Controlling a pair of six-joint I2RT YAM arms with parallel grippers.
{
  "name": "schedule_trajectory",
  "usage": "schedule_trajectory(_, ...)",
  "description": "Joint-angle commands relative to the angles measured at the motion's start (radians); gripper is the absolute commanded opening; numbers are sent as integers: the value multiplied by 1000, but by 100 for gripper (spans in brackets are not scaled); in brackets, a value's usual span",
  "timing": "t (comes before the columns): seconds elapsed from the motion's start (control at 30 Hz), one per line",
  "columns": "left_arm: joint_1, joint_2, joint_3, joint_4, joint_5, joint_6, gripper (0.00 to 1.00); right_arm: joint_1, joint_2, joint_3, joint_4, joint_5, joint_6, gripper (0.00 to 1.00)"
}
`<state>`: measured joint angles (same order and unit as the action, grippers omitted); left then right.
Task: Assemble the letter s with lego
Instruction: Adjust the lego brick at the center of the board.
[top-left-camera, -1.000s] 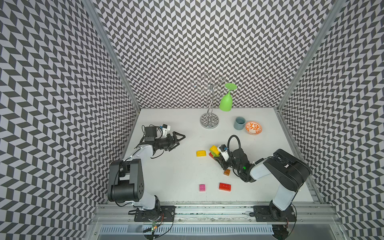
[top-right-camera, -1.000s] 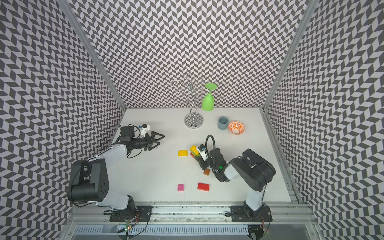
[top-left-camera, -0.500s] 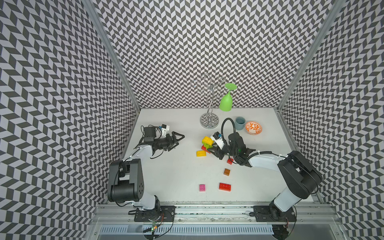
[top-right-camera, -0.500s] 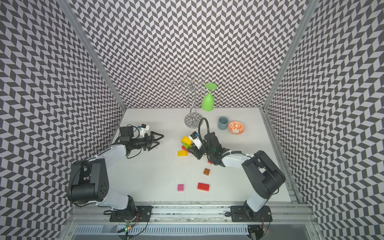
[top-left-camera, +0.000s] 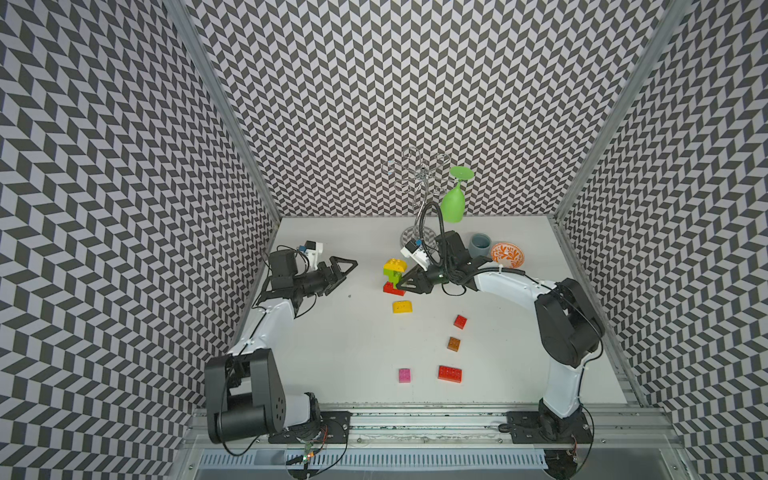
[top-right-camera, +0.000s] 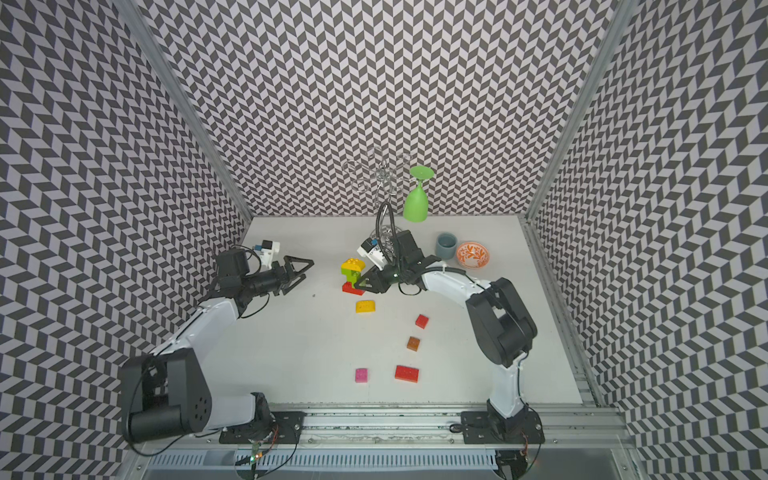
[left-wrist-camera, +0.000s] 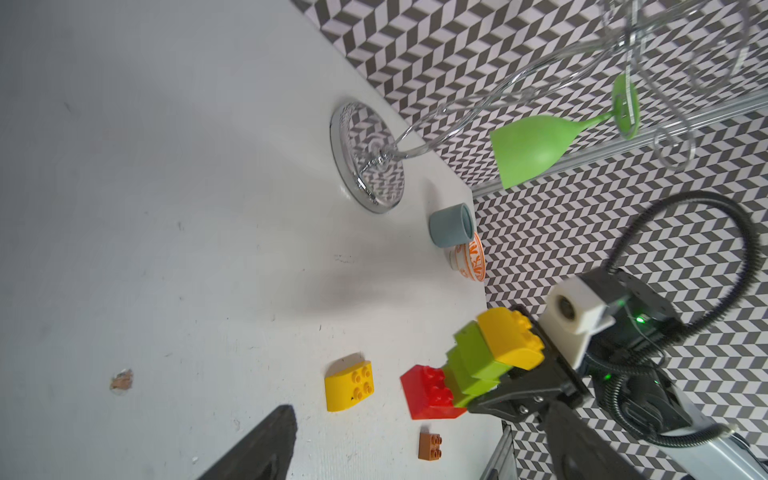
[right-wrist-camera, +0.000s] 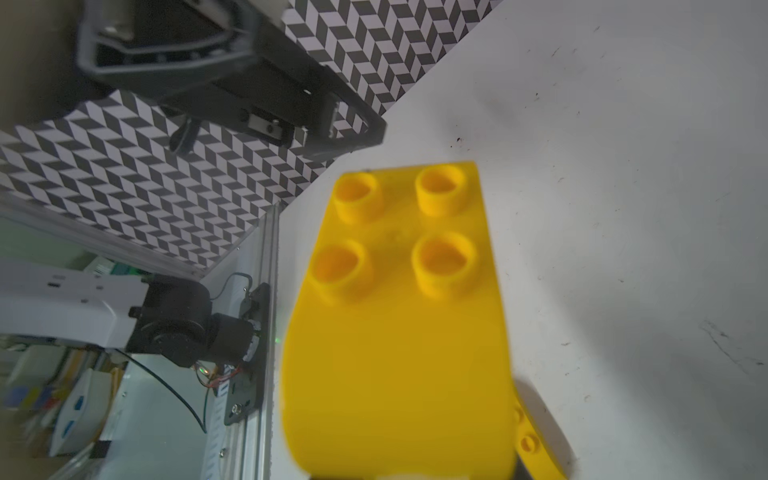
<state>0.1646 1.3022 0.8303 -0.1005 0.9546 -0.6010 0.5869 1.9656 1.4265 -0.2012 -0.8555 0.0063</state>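
R pincer (top-left-camera: 399, 286) clenched on lower lime part of brick stack (top-left-camera: 393, 274) (red base, lime mid, yellow cap). Stack stands roughly upright, base held above surface (top-left-camera: 332, 353), mid-rear. Loose yellow rounded brick (top-left-camera: 402, 306) lies just beside stack base, camera side. L pincer (top-left-camera: 347, 271) splayed, empty, well apart to stack's left, so prob. the free arm to fetch it.

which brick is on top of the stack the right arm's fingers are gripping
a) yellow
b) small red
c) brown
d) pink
a: in a top view the yellow brick caps the stack, sitting on the lime green bricks, with a red brick at the bottom.
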Motion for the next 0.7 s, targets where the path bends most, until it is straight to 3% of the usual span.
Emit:
schedule_trajectory(0.0,26,-79,63,-64,-48,6,95,30,111,159,-82,-99,85,24)
schedule_trajectory(0.13,35,-116,73,-101,-62,10,96,76,301,413,-246,-153,113,25)
schedule_trajectory(0.3,44,-141,68,-126,-67,10,96,111,465,590,-287,-228,203,25)
schedule_trajectory(0.67,49,-163,71,-158,-85,14,96,126,583,587,-10,-339,488,27)
